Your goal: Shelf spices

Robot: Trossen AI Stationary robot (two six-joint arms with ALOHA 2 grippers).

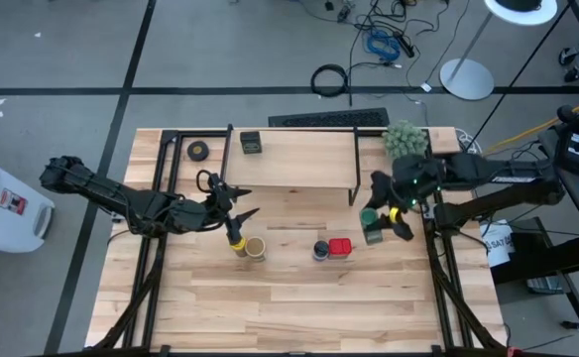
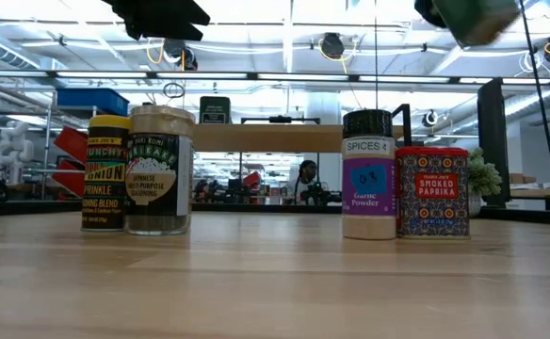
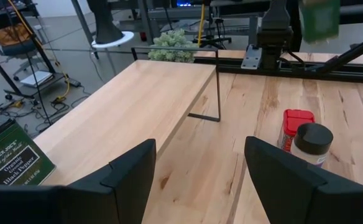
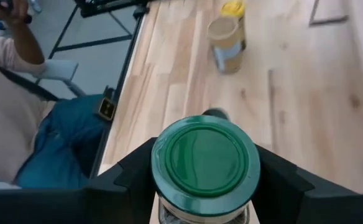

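My right gripper (image 1: 377, 224) is shut on the green-lidded jar (image 4: 205, 163), high above the table's right part, off the right end of the shelf (image 1: 294, 159). My left gripper (image 3: 200, 162) hovers open and holds nothing, above the yellow-lidded jar (image 1: 236, 241) and the tan-lidded jar (image 1: 256, 248). These two stand upright on the table, touching or nearly so. The dark-lidded jar with the purple label (image 2: 368, 174) and the red square tin (image 2: 432, 191) stand upright at mid-table. The dark boxy tin (image 1: 251, 143) stands on the shelf's wooden top. My right gripper pinches the green-lidded jar between its two fingers (image 4: 132, 174), one on each side of the jar's body just under the lid (image 4: 169, 208). The fingers slant downward, and the lid faces back toward the wrist. The jar is lifted well clear of the table, tilted.
A black tape roll (image 1: 198, 151) lies left of the shelf, and a fuzzy green plant ball (image 1: 405, 139) sits at its far right end. A seated person (image 4: 20, 93) is beside the table's edge. Bare wood lies toward the near edge (image 1: 299, 307).
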